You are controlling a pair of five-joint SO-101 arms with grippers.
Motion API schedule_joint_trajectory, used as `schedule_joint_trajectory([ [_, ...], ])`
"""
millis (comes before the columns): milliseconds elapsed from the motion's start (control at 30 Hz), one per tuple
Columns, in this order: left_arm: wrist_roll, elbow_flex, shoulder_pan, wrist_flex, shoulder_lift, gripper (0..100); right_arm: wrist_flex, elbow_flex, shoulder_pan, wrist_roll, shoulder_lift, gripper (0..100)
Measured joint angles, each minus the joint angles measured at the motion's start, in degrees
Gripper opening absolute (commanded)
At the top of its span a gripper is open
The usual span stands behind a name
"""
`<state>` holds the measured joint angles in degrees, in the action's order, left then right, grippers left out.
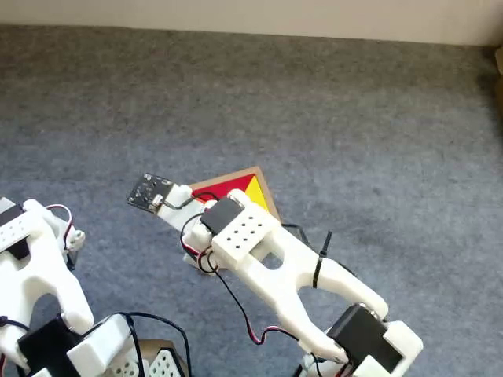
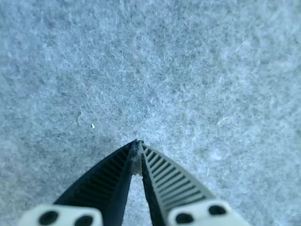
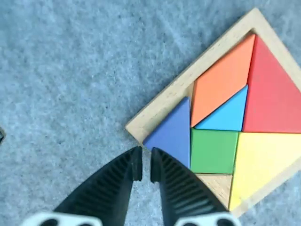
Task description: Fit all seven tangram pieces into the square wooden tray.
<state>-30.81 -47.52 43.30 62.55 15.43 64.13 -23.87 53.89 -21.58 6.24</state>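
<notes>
- The square wooden tray [image 3: 155, 110] lies near the middle of the grey table [image 1: 354, 118], with five coloured pieces [image 3: 214, 150] seated in it.
- The blue triangle [image 3: 174, 134] overlaps the tray's rim at one corner.
- The right gripper [image 3: 146, 165] hangs just beside that corner, fingers slightly apart and empty.
- The left gripper [image 2: 137, 150] is over bare table, fingertips together.

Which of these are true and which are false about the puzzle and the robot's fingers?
The blue triangle lies flat inside the tray. False: one corner sticks out over the rim.
The red piece touches the yellow piece. True.
The green square lies outside the tray. False: it sits inside.
The left arm's fingers are shut, holding nothing. True.
</notes>
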Motion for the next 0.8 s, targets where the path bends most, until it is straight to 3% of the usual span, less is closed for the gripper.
schedule_joint_trajectory([
  [500, 0.00, 0.00, 0.00, 0.00, 0.00, 1, -3.87, 4.31, -0.97, -3.16, -16.44, 1.5],
  [800, 0.00, 0.00, 0.00, 0.00, 0.00, 1, -3.96, 4.92, -0.35, -3.34, -15.12, 1.5],
])
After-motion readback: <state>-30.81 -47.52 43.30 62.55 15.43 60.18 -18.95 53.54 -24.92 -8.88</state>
